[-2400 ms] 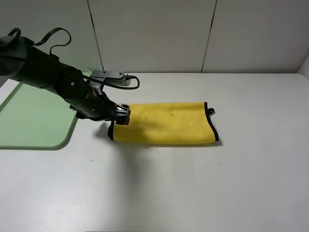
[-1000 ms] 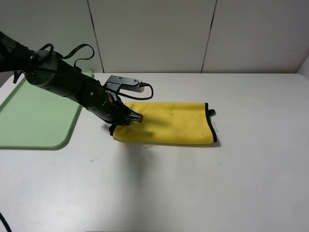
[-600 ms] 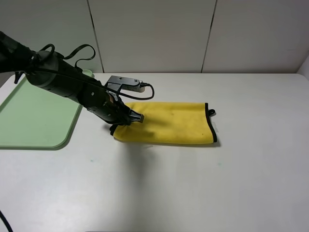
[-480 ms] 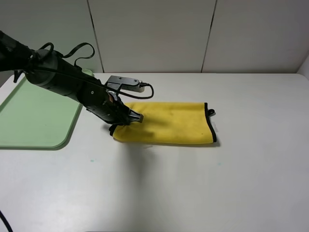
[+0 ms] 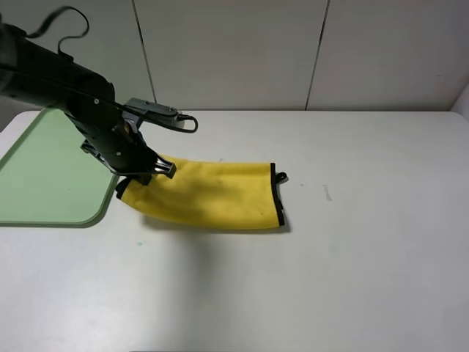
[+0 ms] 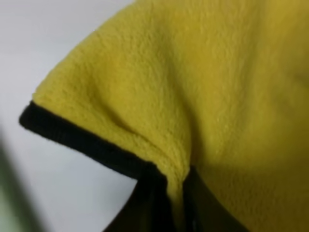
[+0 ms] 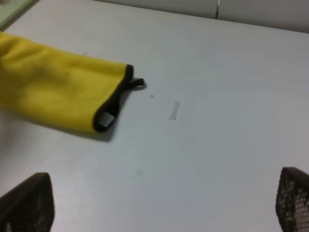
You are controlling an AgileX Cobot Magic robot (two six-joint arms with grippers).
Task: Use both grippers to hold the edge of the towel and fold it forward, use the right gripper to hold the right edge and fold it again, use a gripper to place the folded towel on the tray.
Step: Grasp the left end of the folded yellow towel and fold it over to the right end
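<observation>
Exterior high | left fingers (image 6: 145, 209) clamp folded yellow microfibre towel (image 5: 220, 198) by its end | right fingers (image 7: 292, 195) spread, empty | carry it clear over pale green plastic tray (image 5: 51, 183) rim, lower flat.

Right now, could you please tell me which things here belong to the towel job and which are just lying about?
Job: towel, tray, left gripper pinching the towel, open right gripper.
Lying about: pale scrap on the table.

This looks like a robotics lab or test bench: a bare white desk (image 5: 330, 293), plain pale wall panels (image 5: 234, 51) with dark seams at the far side, and a cabled black robot arm (image 5: 66, 79) on the left.
</observation>
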